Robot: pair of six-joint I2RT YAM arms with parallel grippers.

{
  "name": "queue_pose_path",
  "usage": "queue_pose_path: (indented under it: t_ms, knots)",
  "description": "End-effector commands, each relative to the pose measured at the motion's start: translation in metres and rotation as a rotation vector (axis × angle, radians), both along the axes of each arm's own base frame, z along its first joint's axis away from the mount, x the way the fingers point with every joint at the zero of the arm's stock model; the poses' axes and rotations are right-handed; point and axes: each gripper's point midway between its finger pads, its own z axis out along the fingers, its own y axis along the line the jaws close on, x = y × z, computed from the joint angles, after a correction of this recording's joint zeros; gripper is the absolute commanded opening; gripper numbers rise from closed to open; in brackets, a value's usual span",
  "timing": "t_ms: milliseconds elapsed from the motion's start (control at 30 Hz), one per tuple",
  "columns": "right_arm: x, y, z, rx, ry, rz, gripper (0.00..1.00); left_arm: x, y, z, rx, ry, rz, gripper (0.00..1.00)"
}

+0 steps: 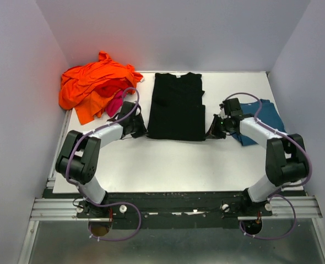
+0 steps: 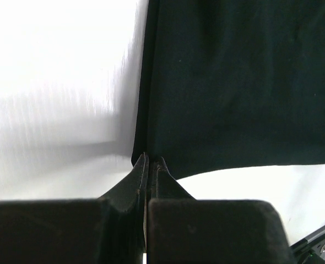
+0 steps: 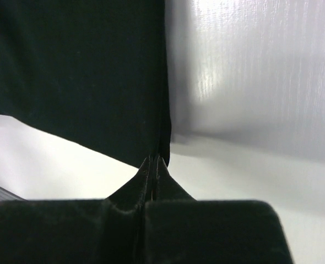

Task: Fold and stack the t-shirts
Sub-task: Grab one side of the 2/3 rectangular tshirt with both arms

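Left tool (image 2: 149, 165) pinching black t-shirt (image 1: 176, 107) corner, right tool (image 3: 154, 163) likewise, both arms low

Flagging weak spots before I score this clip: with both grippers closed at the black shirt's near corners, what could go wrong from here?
1. The left gripper and right gripper pinch only the very corner tips of the black t-shirt. A corner may slip out on lifting, leaving a skewed fold.
2. The right arm reaches across above the teal t-shirt, so its move could drag that shirt.
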Motion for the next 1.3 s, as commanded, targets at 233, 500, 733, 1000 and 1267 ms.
queue_pose_path:
  t_ms: [233, 500, 733, 1000, 1267]
  knots:
    - [-0.075, -0.012, -0.029, -0.015, 0.097, 0.036, 0.01, -0.102, -0.009, -0.041, -0.051, 0.112, -0.027, 0.00]
    - [-0.086, -0.012, -0.029, 0.000, 0.089, 0.052, 0.34, -0.122, -0.009, -0.031, -0.028, 0.078, -0.008, 0.05]
    - [-0.090, -0.017, -0.031, -0.026, 0.099, 0.044, 0.40, -0.119, 0.005, -0.018, 0.052, 0.057, 0.010, 0.17]
    - [-0.098, -0.016, -0.031, -0.040, 0.097, 0.066, 0.45, -0.120, 0.004, -0.018, 0.053, 0.073, 0.010, 0.36]
    - [-0.112, -0.009, -0.041, -0.025, 0.126, 0.091, 0.42, -0.122, 0.006, -0.017, 0.064, 0.078, 0.001, 0.46]
